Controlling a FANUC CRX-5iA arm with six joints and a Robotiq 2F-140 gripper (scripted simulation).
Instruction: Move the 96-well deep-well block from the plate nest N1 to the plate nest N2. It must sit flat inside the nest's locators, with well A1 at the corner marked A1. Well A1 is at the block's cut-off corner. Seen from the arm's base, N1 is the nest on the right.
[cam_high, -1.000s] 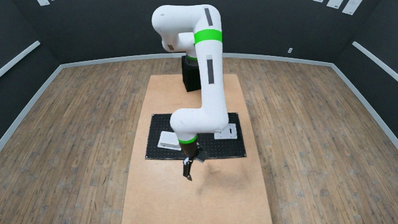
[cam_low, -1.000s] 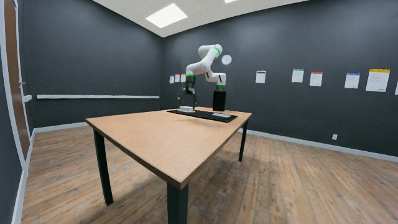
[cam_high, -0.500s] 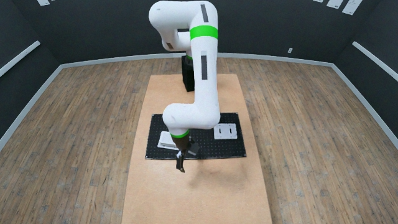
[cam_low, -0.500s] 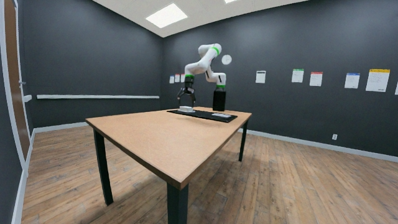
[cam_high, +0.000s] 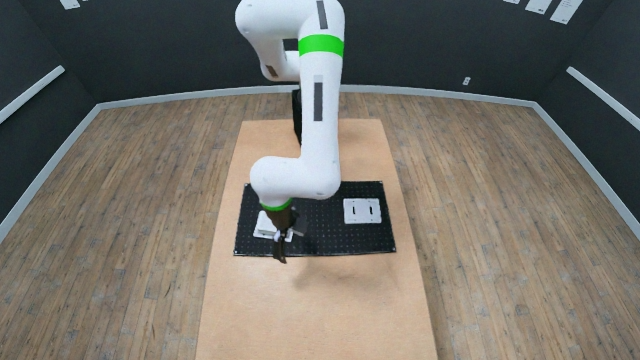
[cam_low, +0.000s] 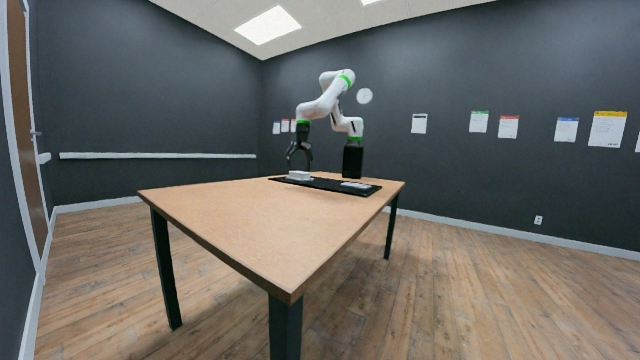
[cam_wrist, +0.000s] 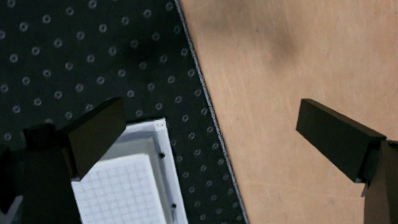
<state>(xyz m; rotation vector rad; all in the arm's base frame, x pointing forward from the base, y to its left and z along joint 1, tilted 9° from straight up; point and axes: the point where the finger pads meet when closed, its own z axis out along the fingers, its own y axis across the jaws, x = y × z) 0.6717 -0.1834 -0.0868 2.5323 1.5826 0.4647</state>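
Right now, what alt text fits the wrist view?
The open gripper hangs above the black perforated board's edge, holding nothing. The white gridded deep-well block in its nest shows partly under one finger; the other finger is over the wooden table.

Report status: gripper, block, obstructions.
Gripper open, empty, above the block's edge, not centred. Deep-well block in its nest on the black plate. Other nest vacant. Nothing seen between.

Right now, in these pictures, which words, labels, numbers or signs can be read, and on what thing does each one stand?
No text can be read in any view.
Wall papers: print too small and blurred.
Wall clock: no readable numerals.
Empty plate nest: two dark marks, no legible letters.
Deep-well block: only a well grid, no visible label.
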